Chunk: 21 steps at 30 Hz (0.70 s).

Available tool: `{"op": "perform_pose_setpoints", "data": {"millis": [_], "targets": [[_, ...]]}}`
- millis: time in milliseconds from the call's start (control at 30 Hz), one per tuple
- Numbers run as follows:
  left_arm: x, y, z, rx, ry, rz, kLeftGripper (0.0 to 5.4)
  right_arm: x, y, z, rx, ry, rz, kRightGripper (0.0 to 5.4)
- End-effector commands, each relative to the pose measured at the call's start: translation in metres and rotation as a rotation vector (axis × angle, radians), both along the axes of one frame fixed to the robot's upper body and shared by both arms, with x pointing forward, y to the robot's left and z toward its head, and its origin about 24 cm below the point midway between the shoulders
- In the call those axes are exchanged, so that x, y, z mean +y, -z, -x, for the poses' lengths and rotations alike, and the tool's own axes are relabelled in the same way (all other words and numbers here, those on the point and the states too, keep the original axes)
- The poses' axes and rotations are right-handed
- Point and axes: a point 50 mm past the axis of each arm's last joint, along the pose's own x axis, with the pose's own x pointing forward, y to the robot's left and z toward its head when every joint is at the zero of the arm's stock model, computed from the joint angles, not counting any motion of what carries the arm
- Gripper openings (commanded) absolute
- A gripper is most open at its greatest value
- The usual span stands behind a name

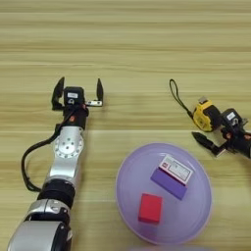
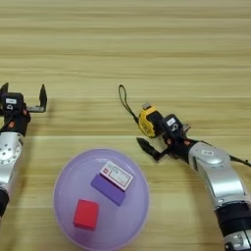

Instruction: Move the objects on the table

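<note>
The red cube (image 1: 150,208) and purple block (image 1: 172,177) lie on the lilac plate (image 1: 128,196). The tape measure (image 2: 148,120) remains on the tabletop (image 1: 137,39) beyond the plate; the right gripper (image 2: 151,133), fingers apart, straddles it. The left gripper (image 1: 78,91) is spread wide, holding nothing, left of the plate.

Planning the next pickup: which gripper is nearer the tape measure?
Right. The right gripper is open right at the tape measure; the left gripper is open far across the table, beyond the plate.
</note>
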Motion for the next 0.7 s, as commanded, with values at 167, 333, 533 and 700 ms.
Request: {"op": "perform_pose_setpoints", "data": {"millis": [167,333,533,700], "targets": [[-0.001,-0.002,-0.003,-0.010,-0.003,0.000,5.40,0.002,-0.002,0.000,-0.010,-0.018,0.002,5.37],[-0.001,-0.003,-0.003,-0.009,-0.003,-0.001,5.40,0.005,-0.009,-0.001,-0.070,-0.033,-0.016,5.37],[-0.001,-0.002,-0.003,-0.008,-0.003,0.000,5.40,0.007,-0.019,-0.005,-0.137,-0.023,-0.049,5.37],[-0.001,-0.002,-0.004,-0.008,-0.003,0.000,5.40,0.008,-0.032,-0.007,-0.217,-0.023,-0.063,5.37]]}}
